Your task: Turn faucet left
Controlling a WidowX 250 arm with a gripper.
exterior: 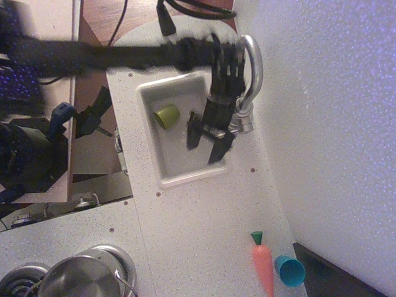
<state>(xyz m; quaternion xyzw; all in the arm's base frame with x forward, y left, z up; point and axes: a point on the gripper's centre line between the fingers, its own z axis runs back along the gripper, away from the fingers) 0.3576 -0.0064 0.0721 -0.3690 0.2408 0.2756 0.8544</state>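
long matte-black arm [111, 54], black cables at its top, black two-fingered gripper [206, 140]

Gleaming silver along the faucet [252, 62], arched tube and ribbed base alike. Showing black all over the claw [206, 141] and its arm. Speckling white with fine dark flecks across the worktop [198, 229]; matching pale white inside the sink [179, 176]. Glowing olive green on the cup [166, 116]. Displaying orange with a green top on the carrot [262, 265], teal on the small cup [289, 270], steel grey on the pot [77, 278].
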